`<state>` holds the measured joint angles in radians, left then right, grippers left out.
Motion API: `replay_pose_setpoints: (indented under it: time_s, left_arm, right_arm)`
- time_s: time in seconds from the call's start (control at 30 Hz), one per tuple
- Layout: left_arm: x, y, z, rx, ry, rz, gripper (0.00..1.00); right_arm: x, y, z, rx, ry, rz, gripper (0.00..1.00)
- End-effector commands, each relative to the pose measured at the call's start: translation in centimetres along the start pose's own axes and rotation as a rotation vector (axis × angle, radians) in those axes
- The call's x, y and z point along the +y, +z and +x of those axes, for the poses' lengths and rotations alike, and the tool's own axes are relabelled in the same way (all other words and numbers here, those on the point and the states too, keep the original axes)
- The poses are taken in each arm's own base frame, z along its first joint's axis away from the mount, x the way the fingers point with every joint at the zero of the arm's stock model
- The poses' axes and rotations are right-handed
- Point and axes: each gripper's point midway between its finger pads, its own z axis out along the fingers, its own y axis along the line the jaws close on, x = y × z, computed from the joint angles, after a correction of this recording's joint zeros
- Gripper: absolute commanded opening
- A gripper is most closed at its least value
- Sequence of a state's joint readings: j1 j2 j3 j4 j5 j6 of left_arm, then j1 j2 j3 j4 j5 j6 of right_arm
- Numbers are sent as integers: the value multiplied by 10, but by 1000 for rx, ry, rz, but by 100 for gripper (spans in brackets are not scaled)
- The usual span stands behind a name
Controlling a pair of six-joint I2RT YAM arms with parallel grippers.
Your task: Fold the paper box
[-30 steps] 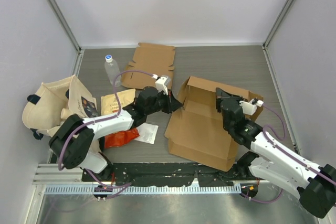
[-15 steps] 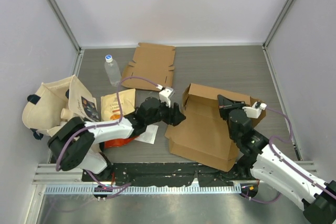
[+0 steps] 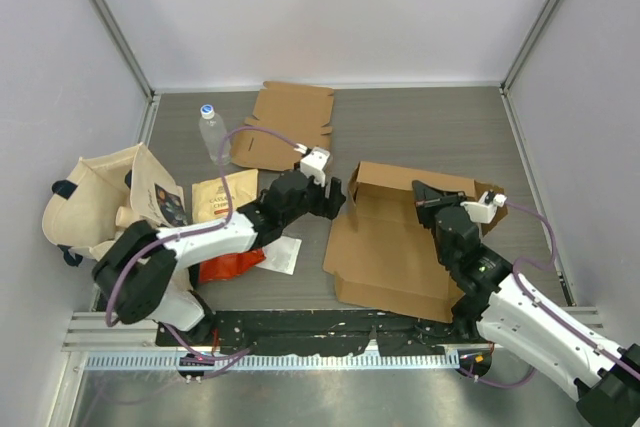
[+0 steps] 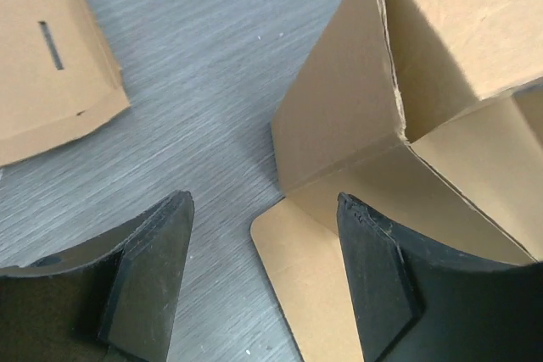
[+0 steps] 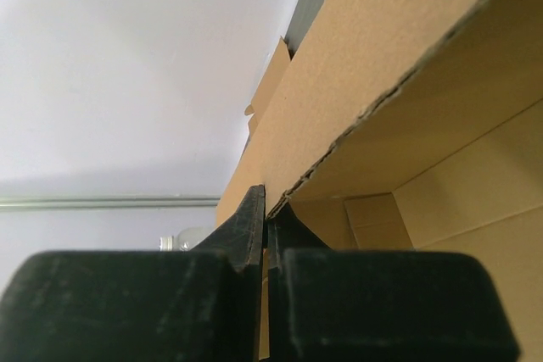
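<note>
The left end effector has just opened, freeing the box corner; the right end effector grips its wall.

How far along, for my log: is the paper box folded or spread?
Partly folded: the paper box has its far wall raised in the right gripper; the base lies flat.

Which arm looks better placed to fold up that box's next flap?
Probably left. The left claw is open right beside a corner flap of the box; the right claw is busy pinching its raised wall.
</note>
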<state>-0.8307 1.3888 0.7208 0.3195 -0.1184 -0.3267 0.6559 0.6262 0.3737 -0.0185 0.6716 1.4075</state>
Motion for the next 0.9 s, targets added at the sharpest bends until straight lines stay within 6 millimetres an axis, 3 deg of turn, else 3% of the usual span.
replay_pose_setpoints:
  time_s: [0.0,0.17,0.23,0.27,0.3,0.4,0.47,0.53,0.6,0.63,0.67,0.7,0.73,0.77,0.8,0.87]
  left_arm:
    - [-15,23,-7,-15,128,89,72]
    - [-25,37,-21,-118,138,95,70]
    - [-17,43,-26,-148,131,34,61]
    - [-20,49,-27,-181,131,26,47]
    - [-21,52,-28,-198,164,19,43]
    - [-23,58,-24,-227,203,-23,45]
    - [-16,56,-24,-259,180,-60,57]
    - [-14,53,-23,-285,184,-83,58]
    - [-2,52,-25,-311,186,-185,47]
    - [-6,53,-28,-328,193,-189,42]
    - [-8,52,-35,-362,212,-202,31]
    - [-2,55,-29,-363,221,-265,26]
    - [-10,57,-35,-387,213,-271,18]
    - [-8,58,-35,-383,243,-299,15]
    - [-6,61,-34,-382,238,-335,14]
    - [-12,63,-30,-381,227,-320,26]
  right_arm:
    - [1,3,2,14,-11,28,1]
    - [-3,5,10,38,55,53,1]
    - [-7,6,13,49,73,64,1]
    - [-8,6,14,52,82,64,1]
    - [-6,6,15,59,102,57,1]
    - [-10,6,20,75,121,67,1]
    - [-10,6,20,80,120,71,1]
    - [-12,6,23,89,131,76,1]
    - [-14,6,26,99,145,78,1]
    - [-15,7,26,101,151,80,1]
    - [-16,7,28,104,150,84,1]
    - [-15,7,27,102,155,85,1]
    - [-15,7,27,99,158,85,1]
    - [-14,8,26,96,160,84,1]
    - [-13,8,25,92,168,83,1]
    - [-14,8,28,100,192,97,1]
